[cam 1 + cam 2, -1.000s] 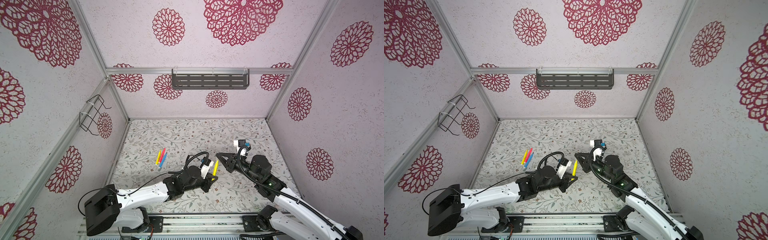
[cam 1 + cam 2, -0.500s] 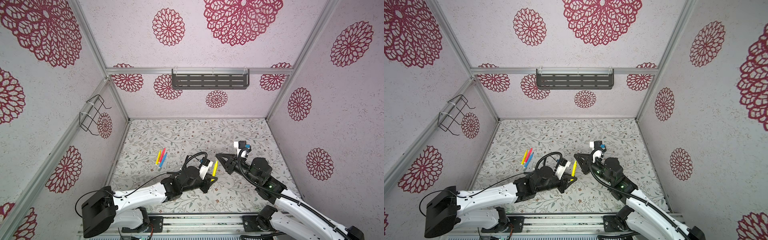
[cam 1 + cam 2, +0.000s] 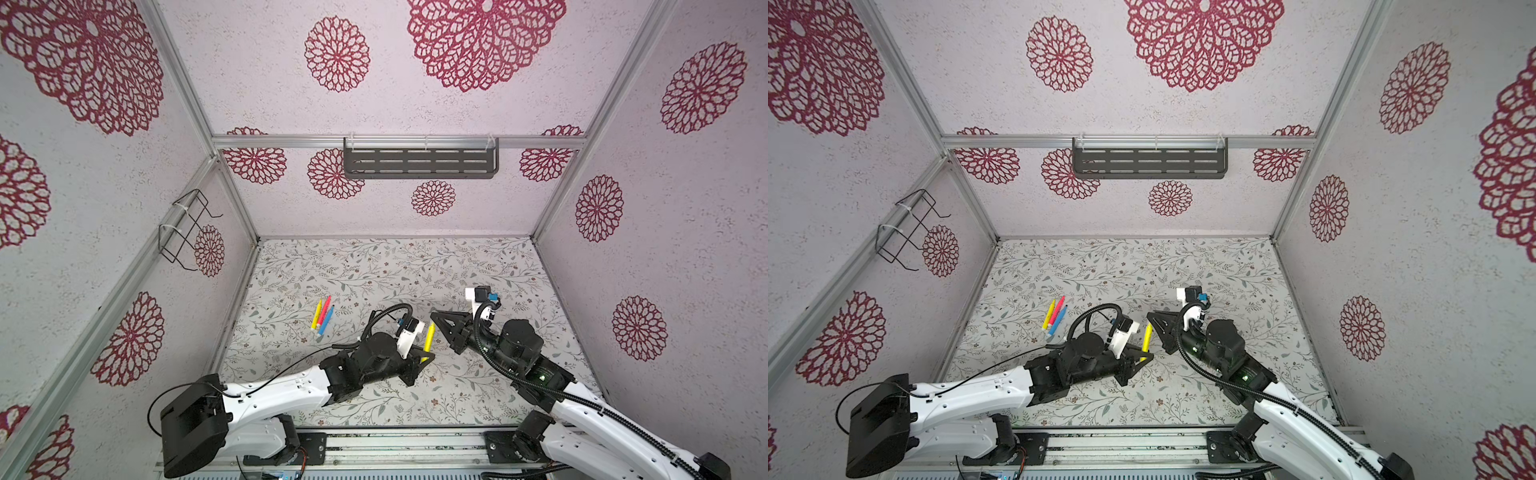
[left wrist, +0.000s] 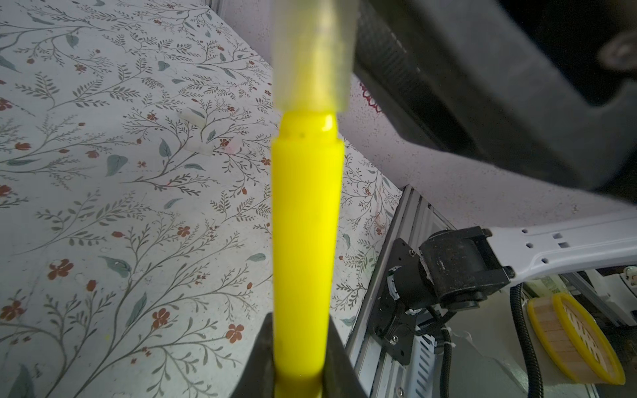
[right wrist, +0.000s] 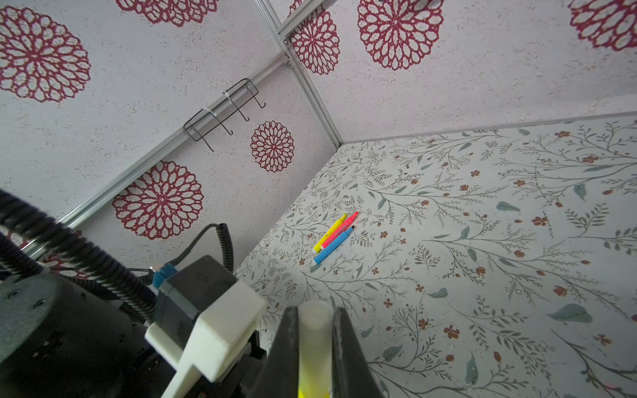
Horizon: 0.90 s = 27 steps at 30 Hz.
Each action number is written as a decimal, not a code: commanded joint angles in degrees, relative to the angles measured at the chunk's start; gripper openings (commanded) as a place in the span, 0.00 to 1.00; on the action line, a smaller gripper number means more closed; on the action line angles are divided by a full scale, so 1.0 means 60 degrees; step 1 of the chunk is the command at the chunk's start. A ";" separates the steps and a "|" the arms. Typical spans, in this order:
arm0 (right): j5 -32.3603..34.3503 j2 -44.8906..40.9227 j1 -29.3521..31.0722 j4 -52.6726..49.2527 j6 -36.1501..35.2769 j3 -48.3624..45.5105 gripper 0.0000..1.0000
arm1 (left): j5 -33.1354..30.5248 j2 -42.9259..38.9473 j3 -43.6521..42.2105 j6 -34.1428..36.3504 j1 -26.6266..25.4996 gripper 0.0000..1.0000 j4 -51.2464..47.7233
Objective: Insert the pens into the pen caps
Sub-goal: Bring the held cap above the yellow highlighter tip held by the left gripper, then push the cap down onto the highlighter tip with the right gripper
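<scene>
A yellow pen (image 3: 429,338) (image 3: 1147,337) stands upright above the mat's front middle, with my left gripper (image 3: 424,357) (image 3: 1144,356) (image 4: 299,344) shut on its lower end. My right gripper (image 3: 434,318) (image 3: 1150,318) (image 5: 313,320) is shut on a translucent pen cap (image 5: 314,337) that sits over the pen's tip. In the left wrist view the cap (image 4: 313,51) covers the tip, and a short yellow neck shows below its rim. Three more pens (image 3: 322,316) (image 3: 1054,316) (image 5: 332,237), yellow, red-pink and blue, lie side by side on the mat at the left.
Two small pale pieces (image 4: 198,148) that look like caps lie on the floral mat. A black shelf (image 3: 419,162) hangs on the back wall and a wire rack (image 3: 187,228) on the left wall. The arms' rail (image 3: 395,449) runs along the front edge.
Both grippers have stayed shut on pen and cap. The right wrist has sunk slightly toward the pen, and the left arm has shifted a little; the pen has barely moved.
</scene>
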 commanded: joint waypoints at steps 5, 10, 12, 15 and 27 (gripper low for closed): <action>-0.0526 0.0038 0.0119 -0.0045 -0.0249 -0.0053 0.00 | -0.0288 -0.0376 -0.0063 -0.0044 0.0053 0.00 0.0670; -0.0740 0.0132 0.0273 0.0061 -0.0253 -0.0128 0.00 | -0.0313 -0.0526 -0.0077 -0.0034 0.0049 0.00 0.0671; -0.0830 0.0108 0.0329 0.0045 -0.0263 -0.0092 0.01 | -0.0338 -0.0629 -0.0107 -0.0032 0.0041 0.00 0.0722; -0.0930 -0.0008 0.0427 -0.0027 -0.0318 0.0012 0.05 | -0.0384 -0.0763 -0.0147 0.0013 0.0042 0.00 0.0730; -0.1949 -0.0403 0.0596 -0.0452 -0.0721 0.0635 0.47 | 0.0091 -0.1610 -0.0466 0.0402 0.0047 0.00 0.1190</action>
